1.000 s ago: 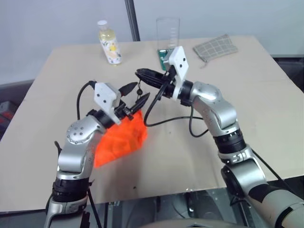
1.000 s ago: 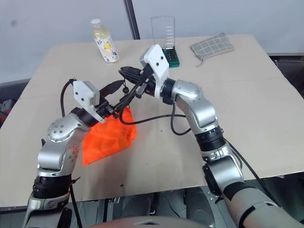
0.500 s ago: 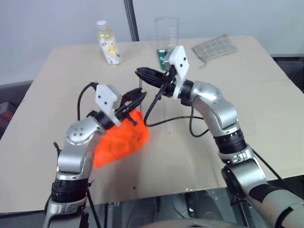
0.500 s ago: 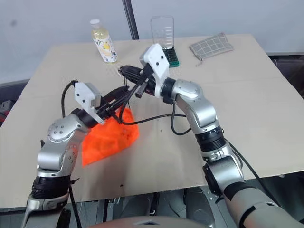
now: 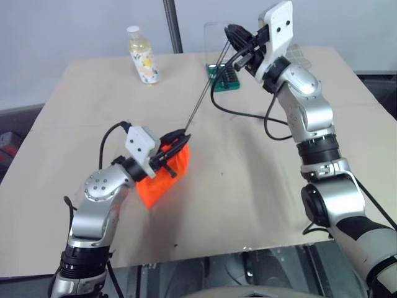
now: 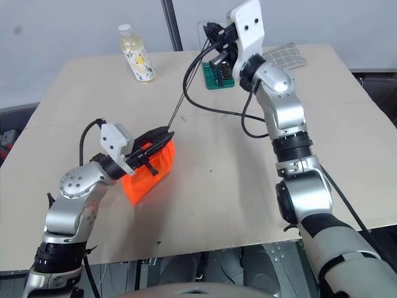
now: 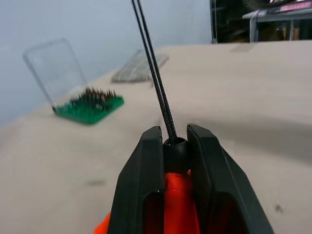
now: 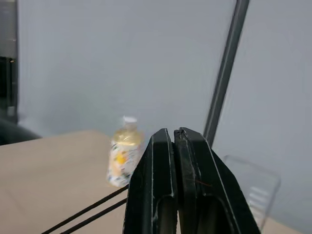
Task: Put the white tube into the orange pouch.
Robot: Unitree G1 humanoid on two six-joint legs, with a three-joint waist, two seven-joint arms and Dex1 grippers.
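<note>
left hand (image 7: 173, 141): clamps orange pouch (image 5: 162, 176) top edge, holding it above the desk (image 5: 248, 186) | right hand (image 5: 239, 38): fingers pressed together on black cord (image 5: 201, 96), drawn taut, probably cinching the mouth

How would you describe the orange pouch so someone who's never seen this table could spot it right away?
Start at the big tan table and look at its near left part, where the left gripper is clamped on the orange pouch. It is a bright orange fabric pouch with a thin black cord running up to the right gripper. The grey checked pouch lies far back.
</note>
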